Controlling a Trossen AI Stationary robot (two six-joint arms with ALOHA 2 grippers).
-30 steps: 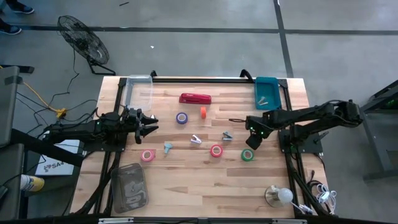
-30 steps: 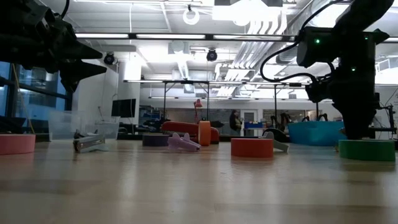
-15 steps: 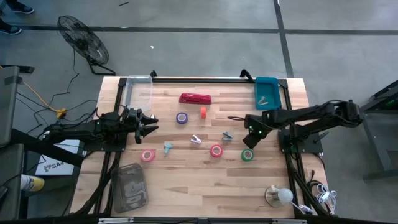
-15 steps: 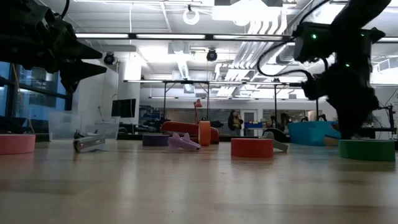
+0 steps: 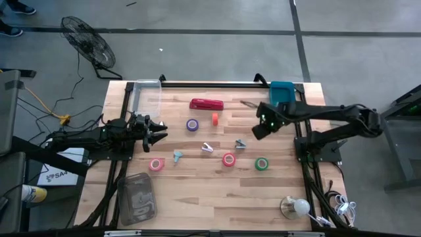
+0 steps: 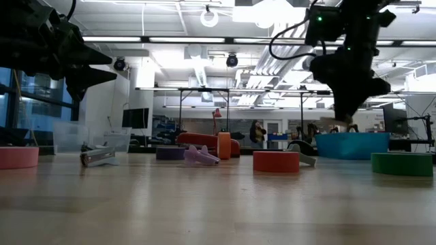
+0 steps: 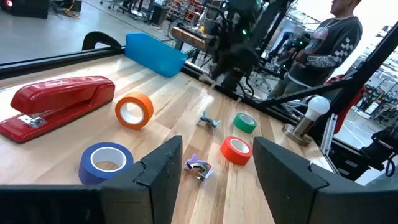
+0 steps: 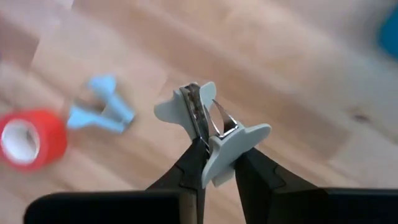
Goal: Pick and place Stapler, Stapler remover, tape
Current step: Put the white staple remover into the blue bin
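Note:
My right gripper hangs above the table's right side, near the blue bin, shut on a pale staple remover. The red stapler lies flat at the far middle. Tape rolls lie flat on the wood: purple, pink, red, green; an orange one stands on its edge. Three more pale staple removers lie among them. My left gripper waits open at the table's left, pointing level over the tape rolls. My right gripper pinches the staple remover's pale plastic body at its hinge end between its two fingers. The fingers come from above, slanting steeply down. The remover is lifted clear of the table, its metal claws and wings pointing away from the fingers.
A clear tub stands at the far left corner. A second clear container sits at the near left. A lamp stands at the near right. In the left wrist view a person stands beyond the table.
My right gripper has risen from beside the green tape roll and swung toward the table's far edge and the blue bin, rolling a little. The staple remover has come up off the wood with it. The green roll stays where it was.

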